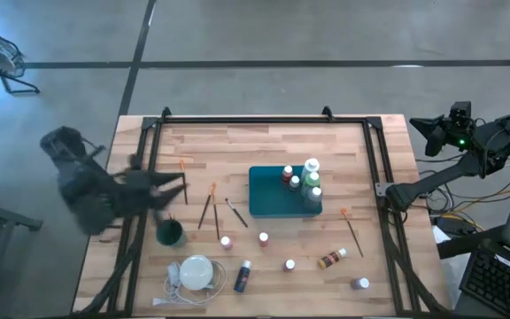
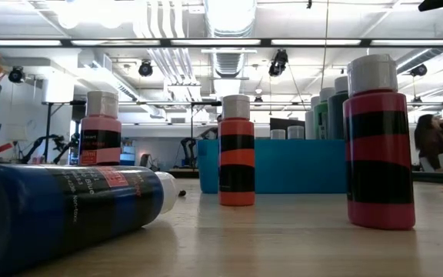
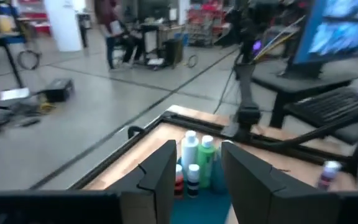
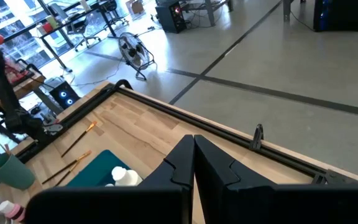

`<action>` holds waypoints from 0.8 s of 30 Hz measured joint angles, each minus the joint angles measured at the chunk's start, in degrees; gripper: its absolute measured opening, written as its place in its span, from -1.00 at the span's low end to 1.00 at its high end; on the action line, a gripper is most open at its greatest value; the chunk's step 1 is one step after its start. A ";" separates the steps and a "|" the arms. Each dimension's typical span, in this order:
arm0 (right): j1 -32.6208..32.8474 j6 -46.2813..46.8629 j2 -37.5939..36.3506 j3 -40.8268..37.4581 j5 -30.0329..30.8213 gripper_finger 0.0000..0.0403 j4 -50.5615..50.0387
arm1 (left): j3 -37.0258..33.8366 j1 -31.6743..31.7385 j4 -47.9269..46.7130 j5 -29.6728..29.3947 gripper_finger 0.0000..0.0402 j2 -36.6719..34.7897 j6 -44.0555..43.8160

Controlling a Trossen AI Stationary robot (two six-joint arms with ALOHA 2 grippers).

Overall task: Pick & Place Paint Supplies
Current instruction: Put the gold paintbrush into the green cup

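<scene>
The wooden table [image 1: 264, 151] carries a teal tray [image 1: 268, 199] at its centre, with several paint bottles [image 1: 311, 182] standing along the tray's 3 o'clock side. More bottles [image 1: 289, 264] lie scattered toward 6 o'clock, and thin brushes [image 1: 209, 208] lie at 9 o'clock of the tray. The left gripper [image 1: 177, 188] hovers above the table's 9 o'clock edge, fingers [image 3: 160, 177] partly apart, gripping nothing visible. The right gripper [image 4: 193, 163] waits off the 3 o'clock side, fingers pressed together, empty.
</scene>
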 joint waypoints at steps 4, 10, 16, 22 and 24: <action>-0.01 0.00 0.00 0.00 0.00 -0.96 0.00 | -0.18 15.60 5.59 13.67 -0.34 1.15 2.11; -0.01 0.00 0.00 0.00 0.00 -0.96 0.00 | -0.11 36.92 2.94 34.07 -0.34 1.46 -8.17; 0.00 0.00 -0.02 0.00 0.00 -0.96 0.00 | -0.09 49.39 -6.15 45.01 -0.34 1.77 -16.52; 0.01 0.00 -0.02 0.00 0.00 -0.96 0.00 | -0.10 55.38 -16.63 49.54 -0.34 1.73 -26.44; 0.00 0.00 -0.01 0.00 0.00 -0.96 0.00 | -0.10 56.66 -20.09 51.46 -0.34 1.71 -29.12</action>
